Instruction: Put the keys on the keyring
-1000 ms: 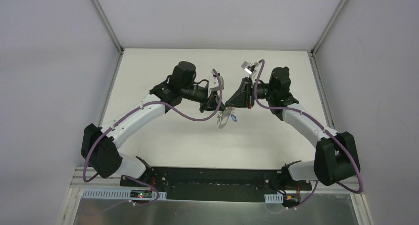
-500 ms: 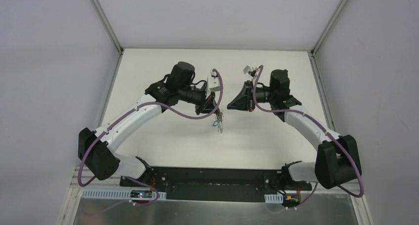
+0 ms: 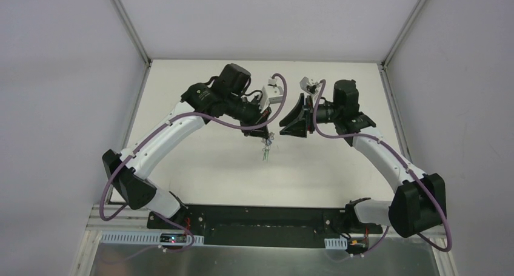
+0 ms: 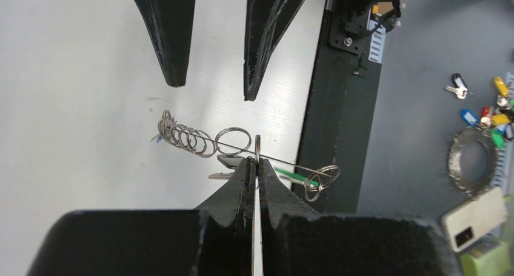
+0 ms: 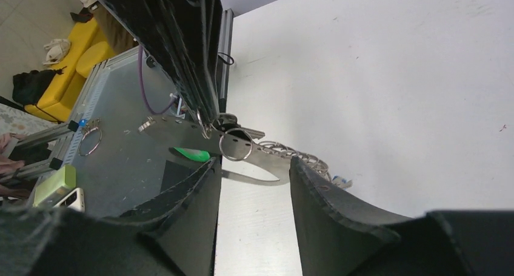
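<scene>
My left gripper [image 3: 265, 132] [image 4: 256, 162] is shut on a metal ring of the keyring [image 3: 265, 150] and holds it above the table. In the left wrist view the chain of silvery rings [image 4: 185, 136] trails left. A green key [image 4: 290, 173] and a black key [image 4: 229, 162] hang by the fingertips. My right gripper [image 3: 281, 127] [image 5: 251, 167] is open and faces it a short way off, touching nothing. The right wrist view shows the grey metal tool, a ring [image 5: 235, 147], the green key [image 5: 191, 153] and a blue key [image 5: 341, 182].
The white table [image 3: 200, 161] lies under both arms, with the black base plate [image 3: 260, 218] at its near edge. Beyond that edge, the left wrist view shows loose coloured keys [image 4: 500, 109], a grey roll [image 4: 454, 161] and a phone [image 4: 476, 218] lower down.
The two grippers were together at the keyring. The right gripper has opened. The left gripper has lifted and turned, and the keyring now hangs straight down from it.
</scene>
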Controlling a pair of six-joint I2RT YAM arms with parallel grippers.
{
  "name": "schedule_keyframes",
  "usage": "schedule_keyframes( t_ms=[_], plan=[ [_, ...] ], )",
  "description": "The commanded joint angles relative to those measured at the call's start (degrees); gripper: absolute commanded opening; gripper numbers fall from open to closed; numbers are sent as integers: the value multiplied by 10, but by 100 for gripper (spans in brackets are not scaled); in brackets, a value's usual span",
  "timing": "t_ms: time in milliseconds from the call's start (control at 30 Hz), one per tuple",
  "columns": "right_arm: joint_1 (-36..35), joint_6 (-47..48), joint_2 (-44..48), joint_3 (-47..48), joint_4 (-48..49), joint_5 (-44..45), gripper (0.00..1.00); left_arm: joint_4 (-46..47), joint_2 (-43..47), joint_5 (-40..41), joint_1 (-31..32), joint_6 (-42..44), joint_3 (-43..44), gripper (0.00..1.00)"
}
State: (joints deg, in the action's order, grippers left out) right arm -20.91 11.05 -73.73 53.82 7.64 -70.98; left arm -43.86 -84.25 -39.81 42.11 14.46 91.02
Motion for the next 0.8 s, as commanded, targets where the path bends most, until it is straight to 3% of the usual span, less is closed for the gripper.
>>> schedule_keyframes(
  t_ms=[0,267,433,767],
  plan=[
    [-10,30,26,31,-20,-20,49,-94,-21,16,15,-53,41,0],
    [-33,21,29,18,-18,-24,50,-71,-34,9,18,-109,50,0],
    [-39,-31,24,-1,46,-23,50,-59,-41,6,19,-121,50,0],
    [-57,-51,3,-5,66,-18,44,-49,-47,5,21,-125,50,0]
  ],
)
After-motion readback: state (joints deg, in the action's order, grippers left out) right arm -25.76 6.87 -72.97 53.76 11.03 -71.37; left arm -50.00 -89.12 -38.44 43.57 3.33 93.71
